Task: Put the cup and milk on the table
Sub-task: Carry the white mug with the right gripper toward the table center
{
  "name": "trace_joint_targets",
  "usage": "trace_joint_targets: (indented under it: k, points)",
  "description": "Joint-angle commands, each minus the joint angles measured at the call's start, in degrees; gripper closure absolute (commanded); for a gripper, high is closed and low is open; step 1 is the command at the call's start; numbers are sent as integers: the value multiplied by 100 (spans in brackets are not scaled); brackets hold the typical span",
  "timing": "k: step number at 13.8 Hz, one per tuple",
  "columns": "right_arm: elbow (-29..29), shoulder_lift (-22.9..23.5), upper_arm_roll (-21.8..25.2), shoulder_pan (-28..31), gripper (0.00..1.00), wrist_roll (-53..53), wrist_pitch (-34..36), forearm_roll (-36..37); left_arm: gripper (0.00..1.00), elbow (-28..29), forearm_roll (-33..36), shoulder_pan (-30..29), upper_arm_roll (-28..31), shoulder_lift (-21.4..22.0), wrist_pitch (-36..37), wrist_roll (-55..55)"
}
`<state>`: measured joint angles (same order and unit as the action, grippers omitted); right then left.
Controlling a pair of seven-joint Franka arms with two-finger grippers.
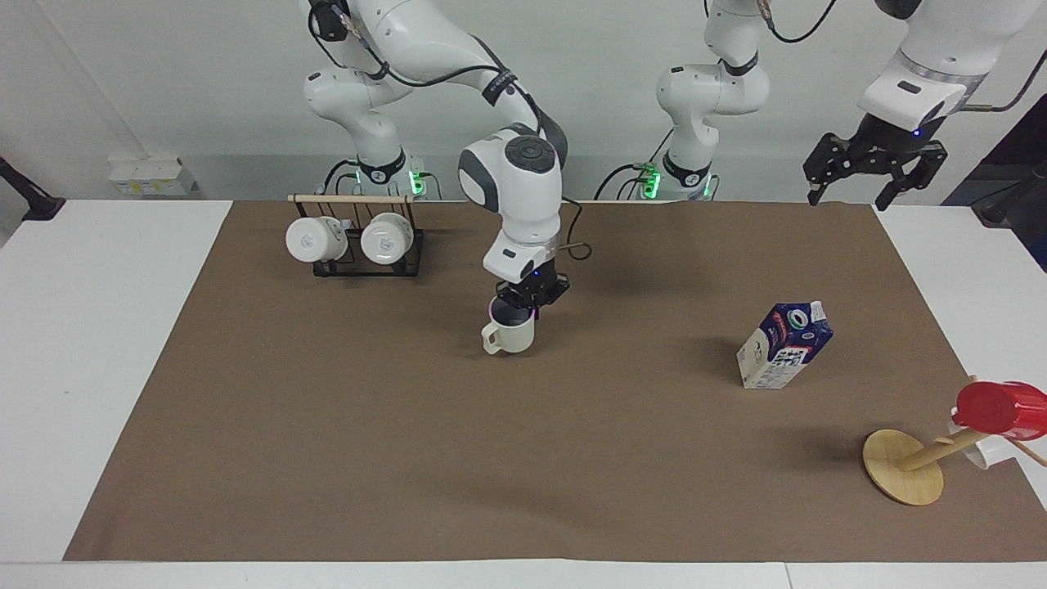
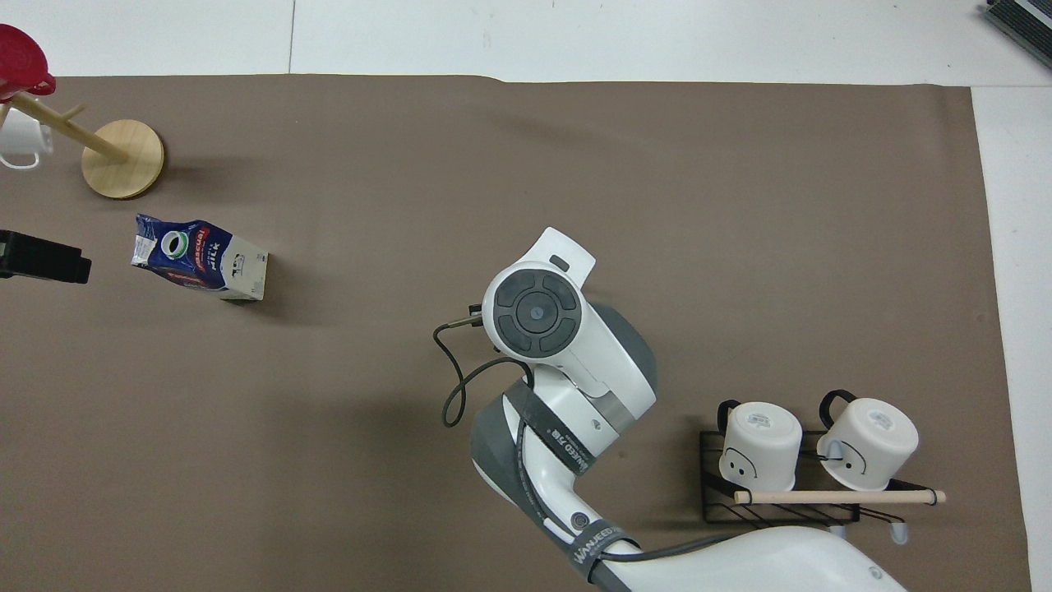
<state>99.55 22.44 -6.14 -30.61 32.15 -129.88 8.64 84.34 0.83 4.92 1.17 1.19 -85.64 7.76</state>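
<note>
My right gripper (image 1: 529,299) is shut on the rim of the cream-beige cup (image 1: 509,334) and holds it upright, low over the middle of the brown paper (image 1: 491,458) on the white table (image 1: 90,343). I cannot tell whether the cup touches the paper. In the overhead view the right arm hides the cup. The blue and white milk carton (image 1: 784,347) stands on the paper toward the left arm's end, and also shows in the overhead view (image 2: 201,265). My left gripper (image 1: 872,173) waits open and empty, high over that end's paper edge.
A black wire rack (image 1: 360,245) with two white mugs stands near the right arm's base, seen also from overhead (image 2: 789,481). A wooden mug tree (image 1: 904,468) with a red cup (image 1: 999,406) stands at the left arm's end, farther from the robots than the milk.
</note>
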Motion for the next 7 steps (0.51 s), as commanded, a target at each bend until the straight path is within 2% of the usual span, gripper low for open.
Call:
trace_joint_targets:
  k: [1, 7]
  points:
    - [-50, 67, -2, 11, 100, 361, -151, 392, 0, 47, -57, -44, -3, 65, 4, 86]
    - [20, 120, -10, 81, 100, 345, -318, 340, 0, 65, -57, -44, -12, 57, -66, 77]
